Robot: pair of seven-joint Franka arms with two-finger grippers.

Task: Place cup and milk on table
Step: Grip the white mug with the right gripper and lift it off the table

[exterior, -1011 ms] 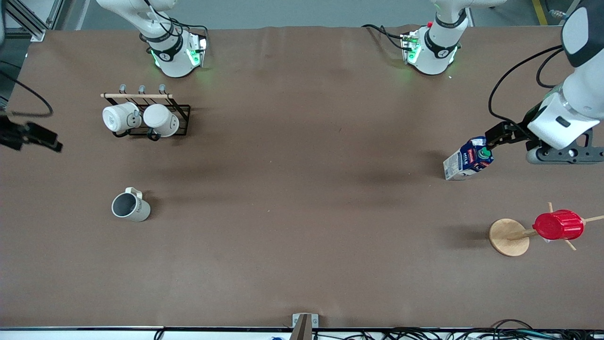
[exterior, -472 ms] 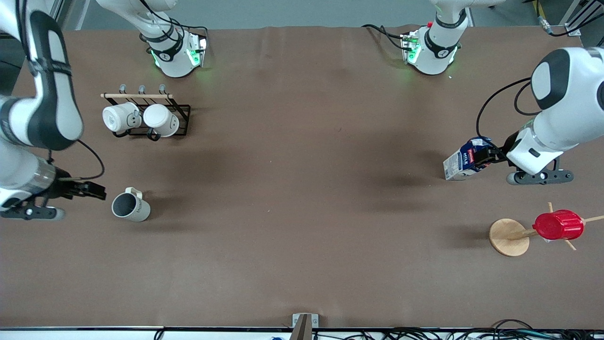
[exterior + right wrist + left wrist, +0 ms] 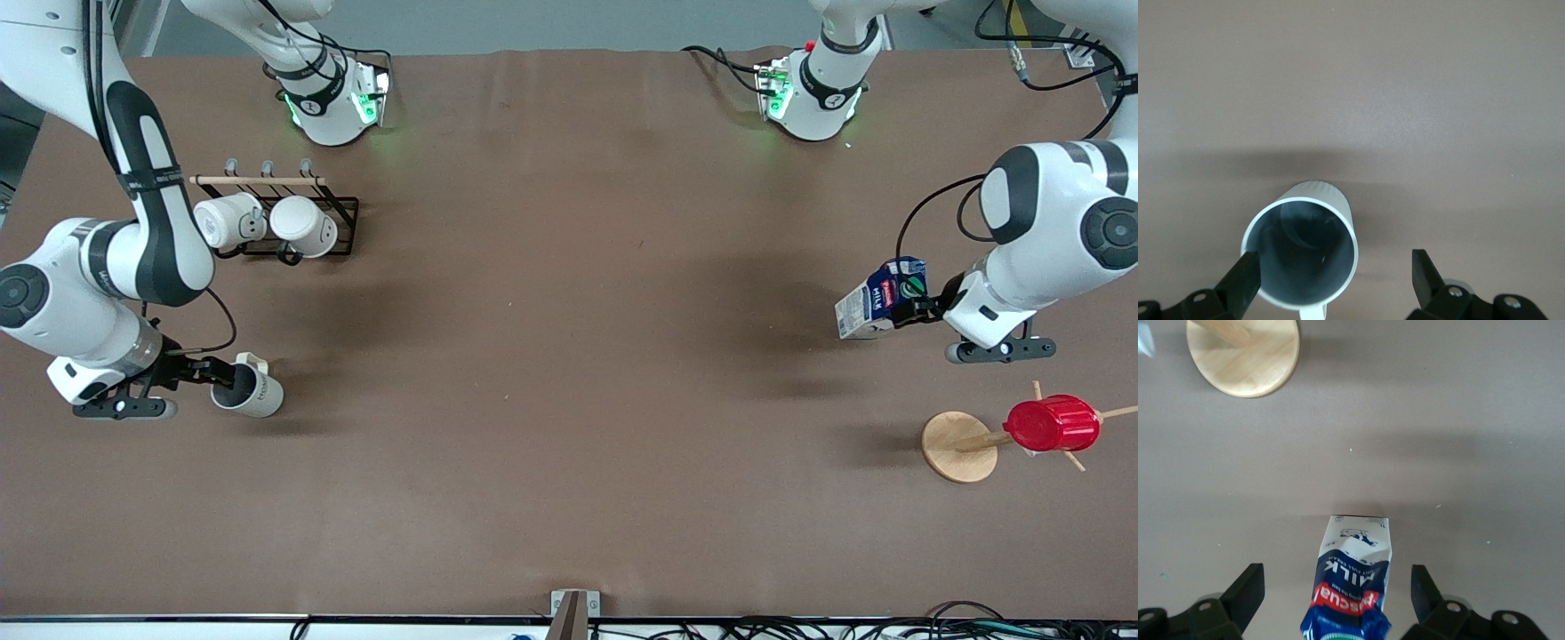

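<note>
Both claws are spread wide, not gripping yet. The right claw [image 3: 213, 372] is at the small off-white ceramic mug with the grey inside [image 3: 247, 389]; the left claw [image 3: 920, 307] is around the top of the blue-and-white milk carton [image 3: 876, 307]. Both stand on the brown surface [image 3: 569, 400]. Next, I think, each claw must squeeze.

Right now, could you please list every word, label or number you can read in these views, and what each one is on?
"MILK": on the milk carton's blue panel, clearest in the left wrist view.
Red band below it on the carton: white lettering, not readable.
Small line under "MILK": too small to read.
The cup: dark lettering on its side, too small to read.
</note>
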